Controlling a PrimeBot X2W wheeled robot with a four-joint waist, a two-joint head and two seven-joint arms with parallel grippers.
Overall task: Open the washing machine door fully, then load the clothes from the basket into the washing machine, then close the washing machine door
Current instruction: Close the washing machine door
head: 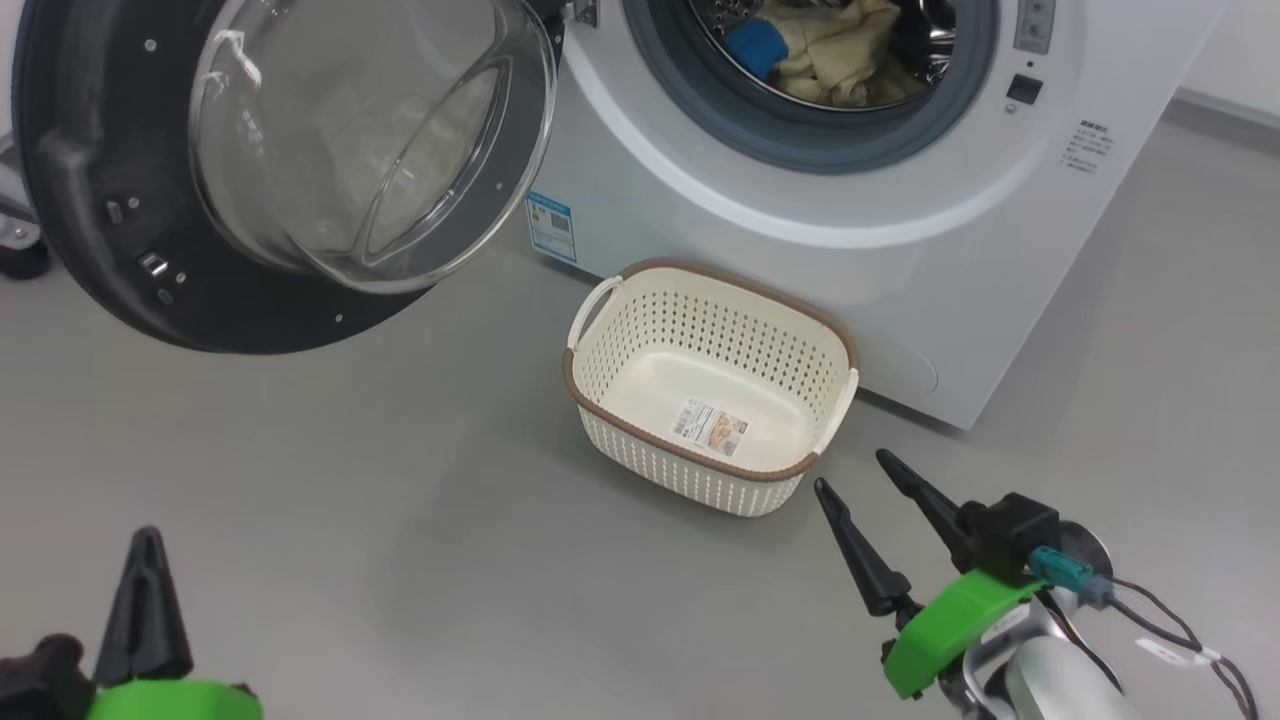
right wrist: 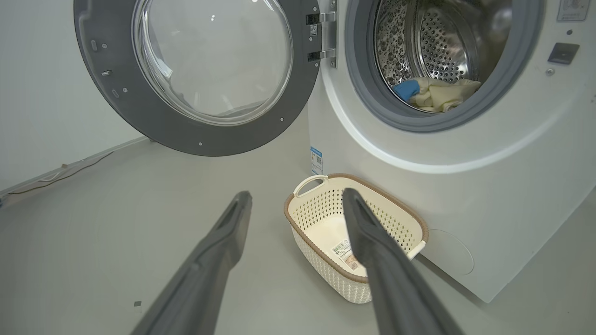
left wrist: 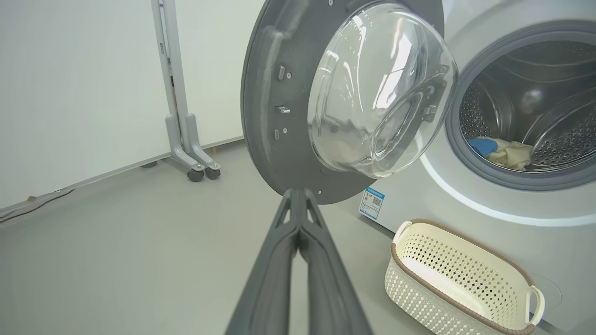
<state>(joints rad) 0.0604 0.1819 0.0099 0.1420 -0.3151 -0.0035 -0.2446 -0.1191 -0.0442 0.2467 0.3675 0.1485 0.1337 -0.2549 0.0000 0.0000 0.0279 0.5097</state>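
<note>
One big white front-loading washing machine [head: 800,260] stands on a plain grey floor [head: 350,480], its steel perforated drum open to the room inside a grey rubber seal. The large round washing machine door [head: 90,230], with a wide black rim and a bulging clear glass bowl at its centre, is swung wide open on the hinge at the machine's left side and hangs out over the floor. In the left wrist view a pale grey metal stand on small castors [left wrist: 184,116] is against the white wall, beyond the door from the machine. The small cream plastic rectangular basket [head: 660,468], perforated, brown-rimmed and white-handled, sits on the floor just in front of the machine, below the drum opening, with no garment in it.

The right gripper [head: 852,470] hangs just beside the basket, on the side away from the machine, its two long dark fingers spread apart and empty. The left gripper [head: 145,560] is well out from the machine, below the open door, its fingers pressed together on nothing.

The pale yellow soft clothes [head: 840,50], with a bright blue patch, lie in the drum. A small blue sticker [head: 551,227] sits low on the machine's front, and a printed paper label [head: 710,428] lies on the basket's bottom.
</note>
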